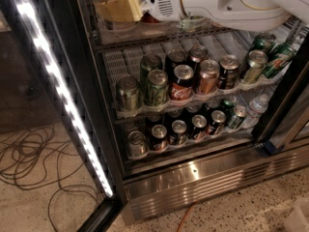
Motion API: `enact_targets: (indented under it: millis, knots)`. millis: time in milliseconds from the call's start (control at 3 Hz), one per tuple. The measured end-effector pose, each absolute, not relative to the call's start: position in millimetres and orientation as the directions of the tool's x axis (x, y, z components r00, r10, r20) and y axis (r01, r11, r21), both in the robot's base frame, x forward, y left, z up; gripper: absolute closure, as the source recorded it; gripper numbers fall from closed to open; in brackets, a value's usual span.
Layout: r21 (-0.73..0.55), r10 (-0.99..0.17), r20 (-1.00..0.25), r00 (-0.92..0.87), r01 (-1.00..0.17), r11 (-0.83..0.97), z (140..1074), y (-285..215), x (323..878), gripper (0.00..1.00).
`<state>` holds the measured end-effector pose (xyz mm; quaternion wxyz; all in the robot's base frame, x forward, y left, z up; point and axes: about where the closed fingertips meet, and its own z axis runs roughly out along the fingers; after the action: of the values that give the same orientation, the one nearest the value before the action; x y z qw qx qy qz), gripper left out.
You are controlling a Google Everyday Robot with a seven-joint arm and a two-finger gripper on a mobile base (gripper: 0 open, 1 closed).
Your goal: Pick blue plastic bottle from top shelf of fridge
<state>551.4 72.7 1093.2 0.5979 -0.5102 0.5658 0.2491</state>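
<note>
Here the gripper (147,1) reaches in over the top shelf (145,36) of the open fridge (193,185)
The white arm (231,4) spans the shelf, ending in tan gripper fingers; whether the gripper holds anything cannot be told, nor can the blue plastic bottle be made out; cans (182,81) fill the racks below

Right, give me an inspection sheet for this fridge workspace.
Surface: top shelf, wire rack, partly hidden by white arm.
Job's things: fridge door open; blue plastic bottle not made out.
Clutter: cans on two lower racks.
Grippers: hand at top shelf, upper left.
Cables: dark loops on floor; orange cable.
Surroundings: LED strip, speckled floor.
</note>
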Motion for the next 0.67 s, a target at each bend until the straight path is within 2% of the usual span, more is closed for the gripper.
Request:
enact_targets:
  millis: [667]
  knots:
    - [-0.335,-0.273,-0.93,0.245,-0.869,0.363,1103.0,64.7,547.5,1.0]
